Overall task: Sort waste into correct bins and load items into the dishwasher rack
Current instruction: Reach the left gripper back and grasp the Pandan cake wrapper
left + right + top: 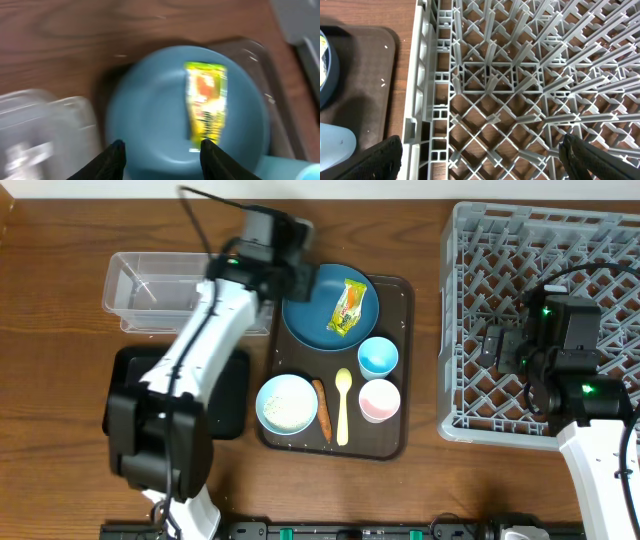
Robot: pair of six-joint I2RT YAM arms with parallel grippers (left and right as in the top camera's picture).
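Observation:
A dark-blue plate (315,315) on a brown serving tray (395,440) holds a yellow-green wrapper (350,307). A light-blue bowl (287,404) holds white rice. Beside it lie an orange carrot stick (322,409) and a pale yellow spoon (343,405). A blue cup (378,356) and a pink cup (379,400) stand to their right. My left gripper (297,280) hovers open over the plate (150,115), left of the wrapper (206,105). My right gripper (495,348) is open and empty over the grey rack (560,260), near its left wall (420,100). No tissue is in view.
A clear tub (150,290) stands at the back left, with a shallow black tray (230,395) in front of it under my left arm. The tub (40,125) shows blurred in the left wrist view. The serving tray's corner (360,65) lies left of the rack.

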